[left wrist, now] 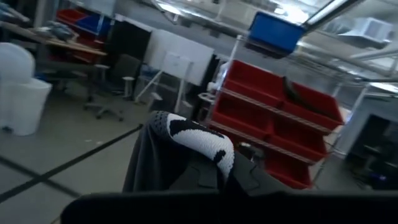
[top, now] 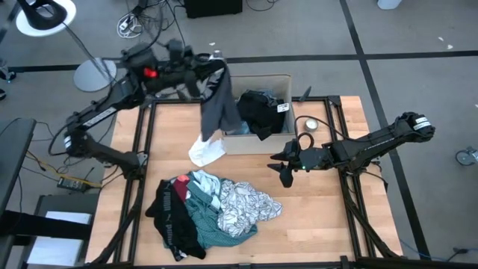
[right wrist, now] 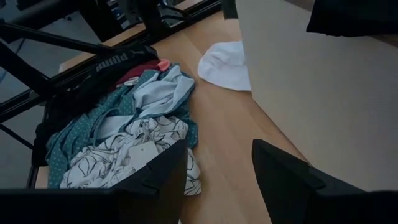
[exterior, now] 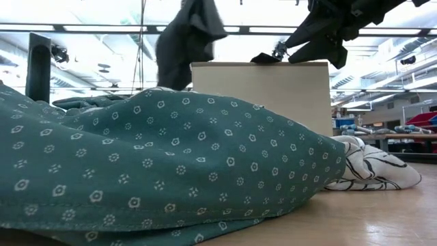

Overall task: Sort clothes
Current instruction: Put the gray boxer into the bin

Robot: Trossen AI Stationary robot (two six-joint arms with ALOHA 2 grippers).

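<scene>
While the left gripper (top: 200,73) clenches a dark grey garment (top: 218,104) hanging at upper centre beside the cardboard box (top: 258,142), the right gripper (top: 284,168) hovers released at centre right; the clothes pile (top: 213,209) lies lower centre

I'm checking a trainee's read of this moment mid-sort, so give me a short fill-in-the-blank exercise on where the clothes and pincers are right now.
1. The left pincer holds a dark grey fabric garment up beside the tan cardboard ____.
2. The right pincer hangs over the wooden table with its fingers ____.
3. A white cloth piece lies on the table between the cardboard box and the ____ of mixed clothes.
4. Already inside the box is a ____ garment.

Missing words: box; open; pile; black
</scene>
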